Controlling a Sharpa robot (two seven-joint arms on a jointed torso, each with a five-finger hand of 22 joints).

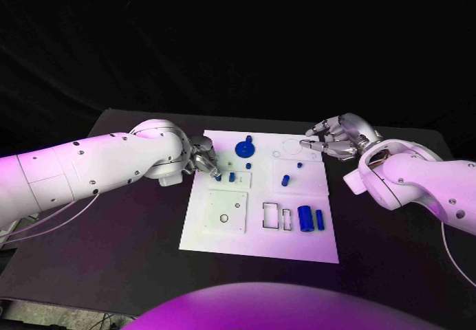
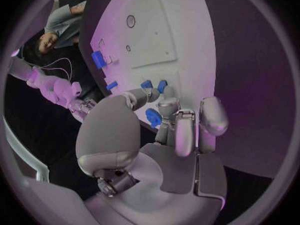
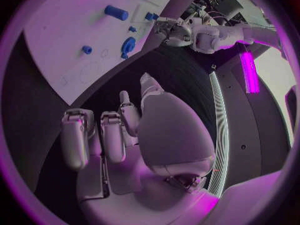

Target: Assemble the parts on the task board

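Task board (image 1: 260, 227) lies mid-frame on the black worktop (image 1: 119, 240), blue parts (image 1: 310, 218) on it. Left hand (image 1: 202, 159) fingers pinch a small part (image 1: 218, 177) at the board's upper-left edge. Right hand (image 1: 336, 137) hovers at the upper right, fingers curled, holding nothing.

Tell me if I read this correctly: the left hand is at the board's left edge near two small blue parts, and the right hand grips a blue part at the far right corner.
One thing is wrong: the right hand grips nothing. The right wrist view shows its fingers empty, over the black table beside the task board. The left hand is indeed at the board's left edge near two small blue parts, as the head view shows.
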